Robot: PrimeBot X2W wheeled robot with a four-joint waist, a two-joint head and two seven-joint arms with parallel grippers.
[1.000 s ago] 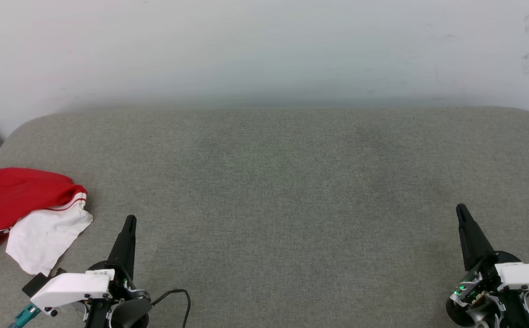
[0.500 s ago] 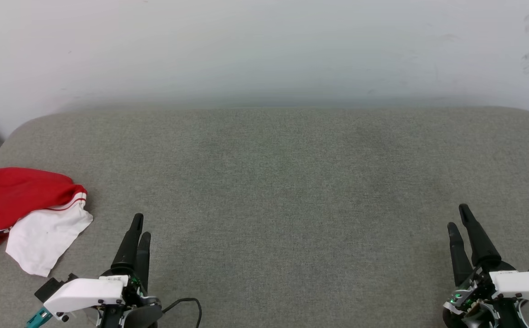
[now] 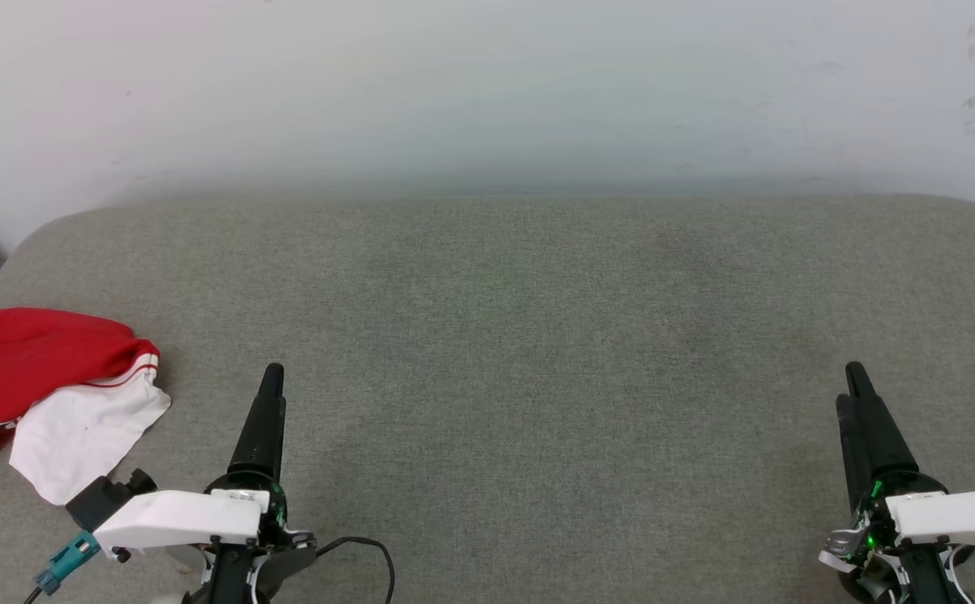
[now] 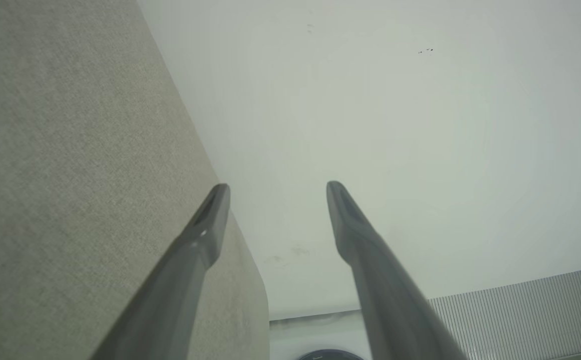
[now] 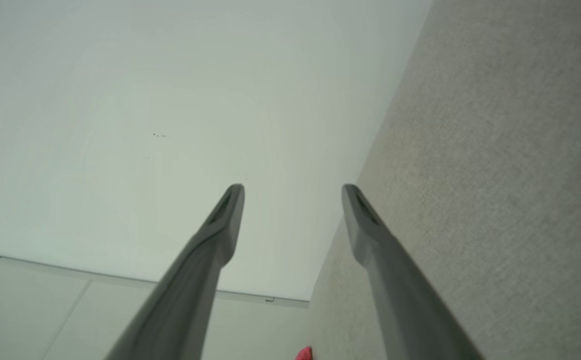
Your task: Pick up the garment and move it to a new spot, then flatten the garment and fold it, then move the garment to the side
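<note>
So the garment [image 3: 30,369] is bunched up at the far left edge of the grey fabric cushion [image 3: 538,335] — red body crumpled, one white sleeve with striped trim flopped out toward the near side. Nothing's touching it. The left gripper [image 3: 272,375] sits just to the right of that sleeve, close but apart from it, and its wrist view shows the fingers [image 4: 203,240] spread with nothing between them. The right gripper [image 3: 848,384] is way over on the other side, well apart from the garment — fingers [image 5: 368,235] also spread, empty. Both point toward the pale wall [image 3: 487,84] behind the cushion.
</note>
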